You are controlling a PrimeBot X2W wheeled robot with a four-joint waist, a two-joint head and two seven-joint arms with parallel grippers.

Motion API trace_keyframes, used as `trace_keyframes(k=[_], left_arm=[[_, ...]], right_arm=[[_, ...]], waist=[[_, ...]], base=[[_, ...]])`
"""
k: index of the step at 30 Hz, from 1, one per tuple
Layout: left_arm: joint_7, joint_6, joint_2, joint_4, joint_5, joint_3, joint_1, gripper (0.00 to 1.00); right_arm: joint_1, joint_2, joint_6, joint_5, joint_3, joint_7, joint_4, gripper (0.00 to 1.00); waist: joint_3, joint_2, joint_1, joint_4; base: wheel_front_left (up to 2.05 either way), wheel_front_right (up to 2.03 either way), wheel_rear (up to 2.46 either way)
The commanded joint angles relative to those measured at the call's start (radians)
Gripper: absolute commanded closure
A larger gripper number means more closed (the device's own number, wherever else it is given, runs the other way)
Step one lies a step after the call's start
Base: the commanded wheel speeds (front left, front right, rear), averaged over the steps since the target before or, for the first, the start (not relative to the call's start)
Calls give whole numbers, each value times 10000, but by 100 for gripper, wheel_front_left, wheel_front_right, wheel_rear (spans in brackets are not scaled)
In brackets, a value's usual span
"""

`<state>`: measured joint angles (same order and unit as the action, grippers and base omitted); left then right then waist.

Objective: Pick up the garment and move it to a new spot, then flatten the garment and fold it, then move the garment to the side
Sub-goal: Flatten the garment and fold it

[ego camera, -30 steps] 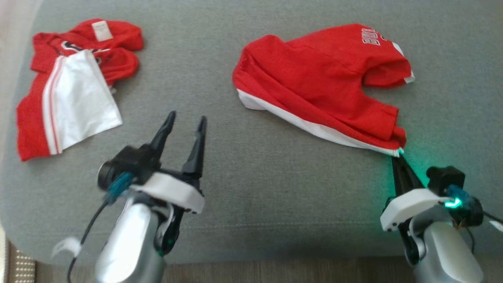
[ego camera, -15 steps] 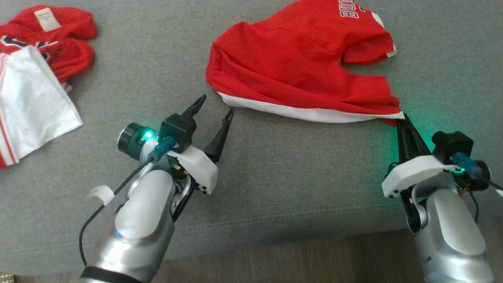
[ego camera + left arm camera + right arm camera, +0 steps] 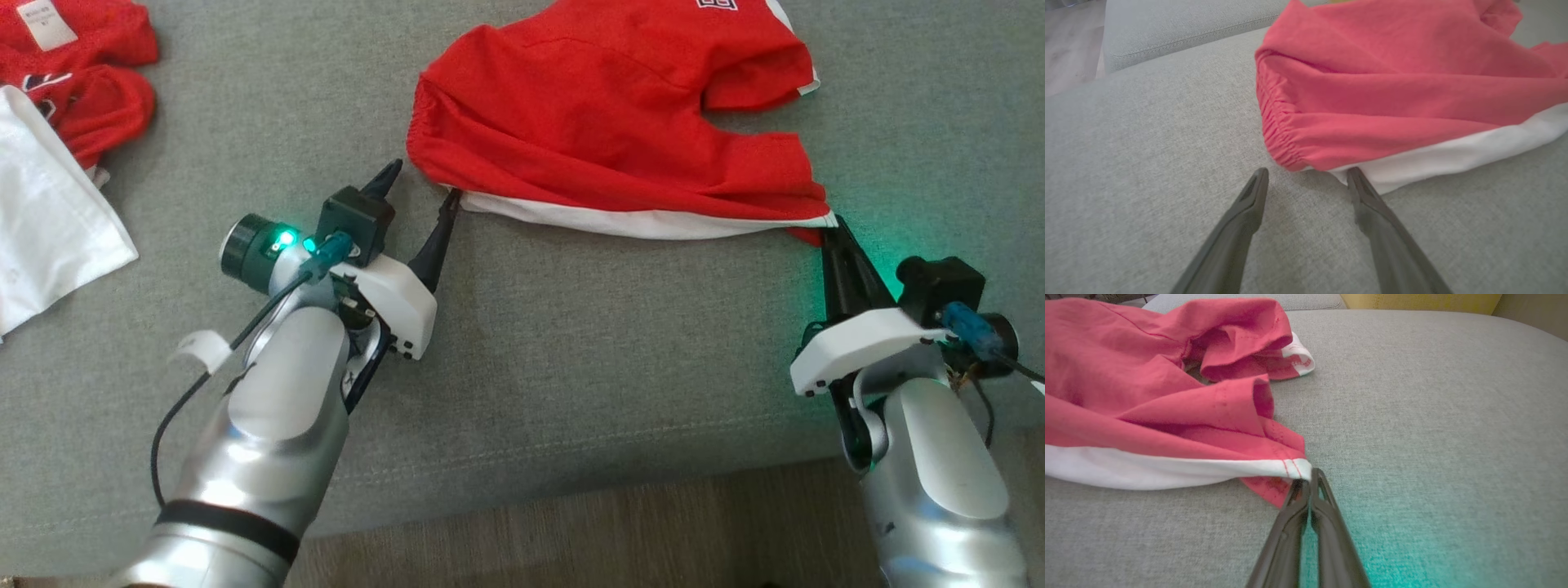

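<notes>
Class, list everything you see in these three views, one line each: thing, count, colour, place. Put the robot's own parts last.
red garment: one, red with white trim, crumpled on the cushion between the two grippers.
second garment: one, red and white, upper left of the head view, apart from the first.
cushion: one, grey, under both garments.
floor: one strip, brown wood, below the cushion's near edge.
left gripper: one, dark fingers, open, tips at the red garment's left end.
right gripper: one, dark fingers, shut on the red garment's right corner.
</notes>
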<state>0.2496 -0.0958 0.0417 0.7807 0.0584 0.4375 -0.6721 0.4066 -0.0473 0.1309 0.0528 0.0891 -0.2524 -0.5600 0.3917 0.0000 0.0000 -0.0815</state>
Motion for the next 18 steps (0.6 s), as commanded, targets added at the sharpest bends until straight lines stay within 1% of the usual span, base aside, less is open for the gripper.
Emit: trace_keyframes(k=[1,15,16,17,18], left_arm=[[122,48,137,-106,-3,-238,-413,0],[122,-215,92,157,326,409,-837,0],[122,-236,91,148,357,485,-855,13],[122,-255,90,152,399,555,-865,76],[122,-268,90,142,439,605,-872,100]], right_arm=[[264,-39,-2,53,-236,-93,338,100],[383,-35,-2,91,-351,-93,418,100],[389,-35,-2,98,-357,-93,418,100],[394,-35,-2,104,-360,-93,417,100],[397,-34,-2,109,-361,-93,417,100]], waist=[[62,0,0,-6],[244,0,0,-58],[248,0,0,-62],[247,0,0,-63],[241,0,0,-62]], base=[[0,0,0],[0,0,0],[0,0,0],[0,0,0],[0,0,0]])
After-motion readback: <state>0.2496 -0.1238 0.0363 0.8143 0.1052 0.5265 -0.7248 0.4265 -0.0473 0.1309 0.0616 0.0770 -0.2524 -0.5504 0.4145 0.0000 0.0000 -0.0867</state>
